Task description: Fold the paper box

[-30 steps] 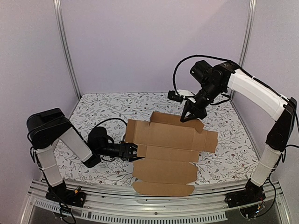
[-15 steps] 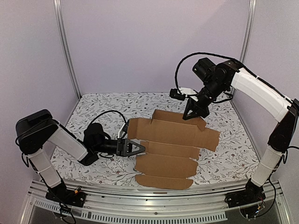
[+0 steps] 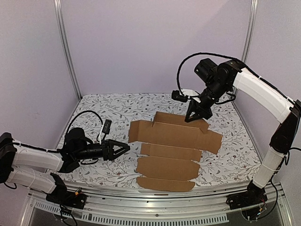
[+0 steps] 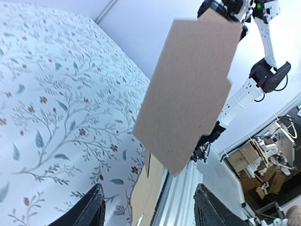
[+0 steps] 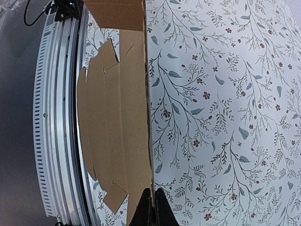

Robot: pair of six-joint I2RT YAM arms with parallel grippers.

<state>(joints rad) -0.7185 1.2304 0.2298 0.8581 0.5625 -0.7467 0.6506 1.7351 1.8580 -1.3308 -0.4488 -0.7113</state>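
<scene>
so far, very little is folded. the paper box [image 3: 175, 147] hangs as an open die-cut sheet over the flower-print table [image 3: 101, 110], centre-right, long side running across. the near panels and the rounded front flap hang down toward the near edge. only the far long wall is bent up and no tabs tucked, as far as i can see.

far edge: the right gripper [image 3: 194, 117] is pinched tight on it from above. the right wrist view shows the closed fingertips right on the cardboard edge, and the far strip looks raised high off the cloth there.

the left gripper [image 3: 123, 149] is well above the cloth, left of the sheet, with jaws apart and nothing between them. it points at the sheet's left end flap, near but not touching.

judgement: very early stage, at most a first crease starting along the far side. left to do: raise the long sides, fold in the end flaps, bring the lid over, tuck the tabs. risk: the sheet may swing in the air with only one pinch on it.
</scene>
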